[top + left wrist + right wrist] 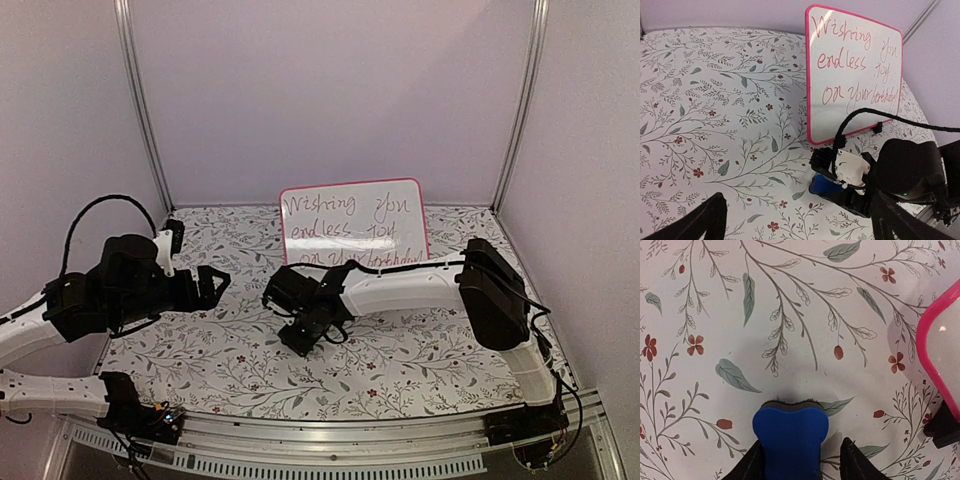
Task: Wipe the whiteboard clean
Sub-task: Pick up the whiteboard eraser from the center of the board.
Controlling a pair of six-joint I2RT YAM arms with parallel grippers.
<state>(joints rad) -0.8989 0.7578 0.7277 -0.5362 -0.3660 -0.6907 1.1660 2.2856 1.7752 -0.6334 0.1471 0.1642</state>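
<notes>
The whiteboard [352,222] stands upright at the back middle of the table, pink-red framed, with red handwriting across it. It also shows in the left wrist view [855,75], and its corner shows in the right wrist view [940,355]. A blue eraser block [790,437] lies on the table in front of the board's left corner. My right gripper [801,460] is lowered over it with its jaws open around it. The left finger touches the eraser and a gap shows at the right finger. My left gripper [214,284] is open and empty, held above the table's left side.
The table wears a floral cloth [230,360]. A black clip foot [942,427] of the board sits just right of my right gripper. The right arm [420,285] crosses in front of the board's lower edge. Grey walls and metal posts [140,100] enclose the back and sides.
</notes>
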